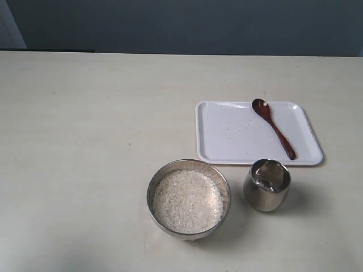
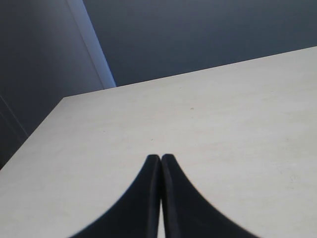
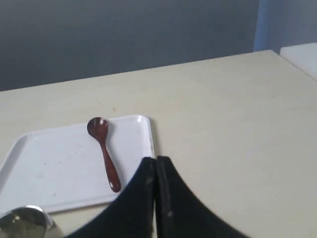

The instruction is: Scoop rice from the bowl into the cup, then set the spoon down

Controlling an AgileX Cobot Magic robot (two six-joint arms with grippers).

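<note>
The steel bowl (image 1: 189, 199) stands near the table's front, filled with white rice (image 1: 188, 200). To its right stands the small steel cup (image 1: 266, 185), whose rim also shows in the right wrist view (image 3: 25, 220). The dark wooden spoon (image 1: 273, 127) (image 3: 104, 151) lies on a white tray (image 1: 238, 136) behind the cup. Neither gripper shows in the exterior view. My left gripper (image 2: 160, 157) is shut over bare table with nothing in it. My right gripper (image 3: 156, 159) is shut and empty, hovering by the tray's edge (image 3: 151, 139), clear of the spoon.
The pale table (image 1: 85, 141) stretches wide to the left of the bowl and tray. A dark wall (image 1: 181, 22) runs behind its far edge. A white object's corner (image 3: 302, 54) shows beside the table in the right wrist view.
</note>
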